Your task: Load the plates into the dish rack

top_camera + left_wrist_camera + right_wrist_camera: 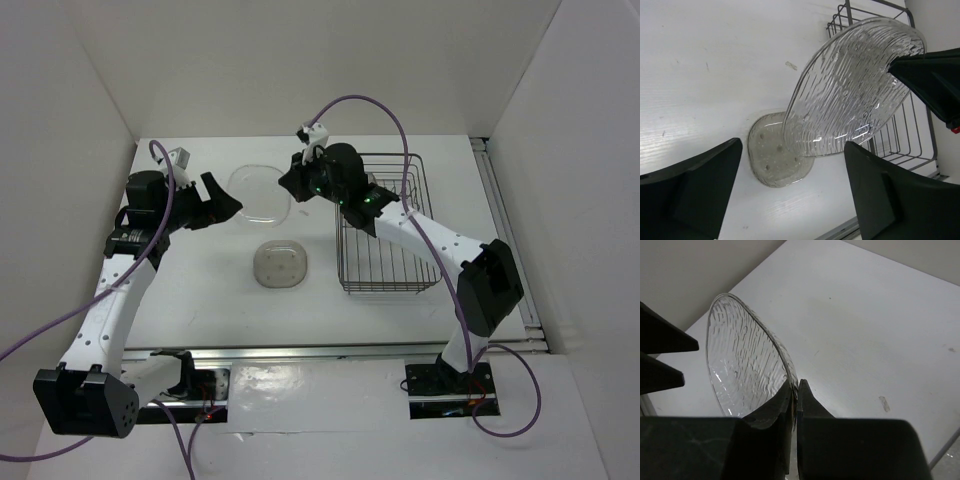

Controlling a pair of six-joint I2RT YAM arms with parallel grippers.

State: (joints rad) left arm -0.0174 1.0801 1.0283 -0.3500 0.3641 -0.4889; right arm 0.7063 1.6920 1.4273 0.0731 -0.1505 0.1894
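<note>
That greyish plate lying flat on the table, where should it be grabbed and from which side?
The greyish plate lies flat, so only its edge gives purchase. Pinch the rim, probably the left edge, coming down from above with one finger inside and one outside. The left gripper is open and on that side; the right gripper is shut on the clear plate.
</note>
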